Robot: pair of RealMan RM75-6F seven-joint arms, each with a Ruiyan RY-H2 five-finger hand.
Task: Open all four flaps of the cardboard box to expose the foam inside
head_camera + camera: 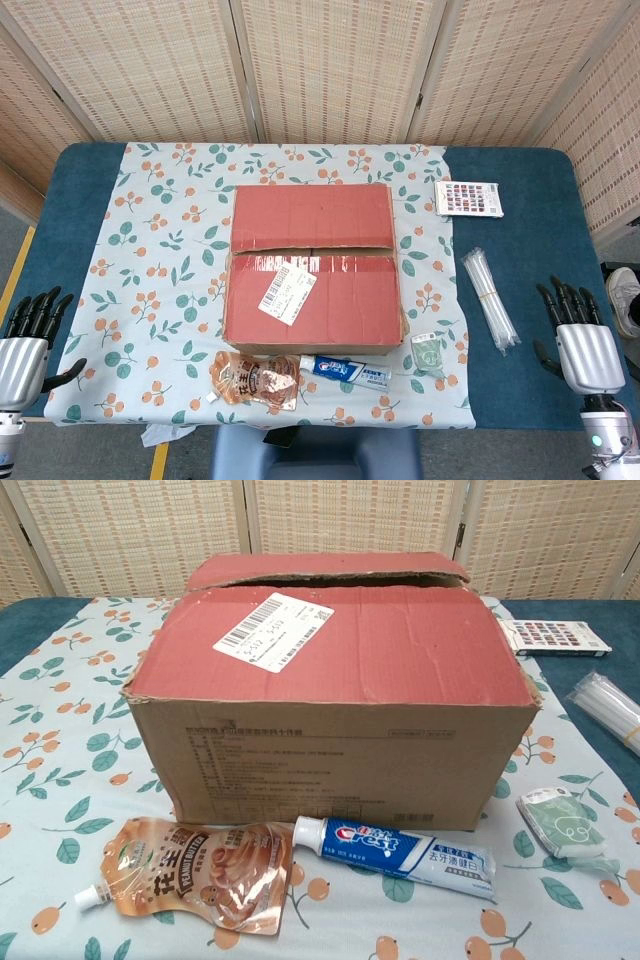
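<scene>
The cardboard box (312, 268) stands in the middle of the table, on the flowered cloth (160, 250), and its two top flaps are both down, painted red on the outside. The far flap (311, 216) lies a little higher than the near flap (315, 298), so a dark gap shows along the seam between them. A white shipping label (287, 292) is stuck at a tilt on the near flap, towards its left side. No foam is visible from either view. Just in front of the box, on the cloth, lie a peanut butter pouch (195, 874) and a toothpaste tube (397, 853), the tube touching the pouch at its left end. To the right of the tube there is a small white-green packet (560, 822). Further right, on the blue table surface (530, 190), a bundle of clear straws (489, 298) lies lengthwise, and behind it a flat card with coloured squares (469, 198). The left hand (28, 345) hovers above the left edge of the table, well apart from the box, with fingers spread and pointing away, holding nothing. The right hand (580, 340) is at the right edge, also well apart from the box, fingers apart and empty.
</scene>
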